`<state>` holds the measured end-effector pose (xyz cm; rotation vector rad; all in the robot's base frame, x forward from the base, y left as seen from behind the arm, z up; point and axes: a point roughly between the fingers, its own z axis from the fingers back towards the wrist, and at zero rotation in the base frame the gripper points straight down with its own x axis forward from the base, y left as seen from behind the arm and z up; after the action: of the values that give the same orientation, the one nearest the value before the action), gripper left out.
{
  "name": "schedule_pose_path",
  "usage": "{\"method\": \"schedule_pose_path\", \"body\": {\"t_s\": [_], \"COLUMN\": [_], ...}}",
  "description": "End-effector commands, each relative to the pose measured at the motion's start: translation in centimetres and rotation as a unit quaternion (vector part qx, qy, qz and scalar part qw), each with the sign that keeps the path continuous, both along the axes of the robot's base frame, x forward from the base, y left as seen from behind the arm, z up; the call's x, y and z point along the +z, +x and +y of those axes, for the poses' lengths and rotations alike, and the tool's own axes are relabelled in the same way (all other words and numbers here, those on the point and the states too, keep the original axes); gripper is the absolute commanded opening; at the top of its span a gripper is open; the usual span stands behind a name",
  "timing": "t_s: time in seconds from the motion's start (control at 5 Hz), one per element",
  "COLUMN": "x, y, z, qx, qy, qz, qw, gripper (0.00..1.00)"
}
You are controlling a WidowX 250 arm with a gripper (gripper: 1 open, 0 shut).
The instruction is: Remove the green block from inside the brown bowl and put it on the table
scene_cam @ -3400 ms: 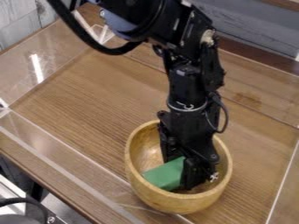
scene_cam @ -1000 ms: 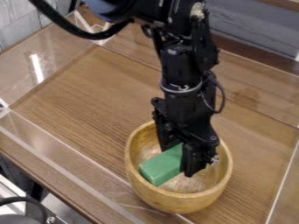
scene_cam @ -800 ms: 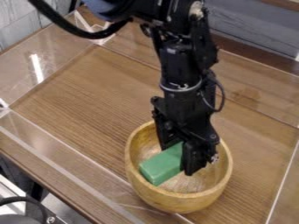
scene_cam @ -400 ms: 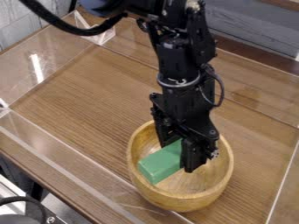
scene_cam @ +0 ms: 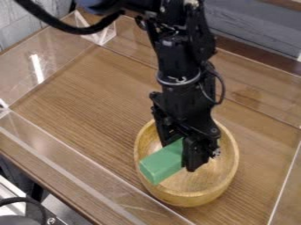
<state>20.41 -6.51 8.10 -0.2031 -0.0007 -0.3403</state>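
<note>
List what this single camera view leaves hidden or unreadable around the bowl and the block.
- Tool fingertips: the black tool body hides where they meet the green block.
- Block's right end: behind the tool.
- Brown bowl floor under the block and tool: covered.
- Arm's upper part: cut off by the top edge.

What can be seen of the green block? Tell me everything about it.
The green block is a small, plain, matte bright-green bar with flat faces and square edges. It is held up over the brown bowl, toward the bowl's left side, tilted with one end higher. The black gripper is shut on its upper right end, hiding that part. Its lower end is clear of the bowl's floor.
</note>
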Motion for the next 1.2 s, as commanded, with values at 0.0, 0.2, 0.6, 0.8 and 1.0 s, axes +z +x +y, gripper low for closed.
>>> {"method": "schedule_pose_path", "body": {"t_s": [0.0,0.2,0.6,0.8,1.0], "x": [1.1,1.4,2.0,2.4,2.7], "y": [0.3,0.2,0.0,0.0,0.0], "z": [0.2,0.2,0.4,0.6,0.8], "qx": [0.006,0.008,0.014,0.017,0.021], "qy": [-0.007,-0.010,-0.016,-0.019,-0.020], "qz": [-0.024,-0.027,-0.037,-0.044,-0.051], "qw": [0.9997,0.9996,0.9991,0.9987,0.9982], "gripper": [0.00,0.00,0.00,0.00,0.00]}}
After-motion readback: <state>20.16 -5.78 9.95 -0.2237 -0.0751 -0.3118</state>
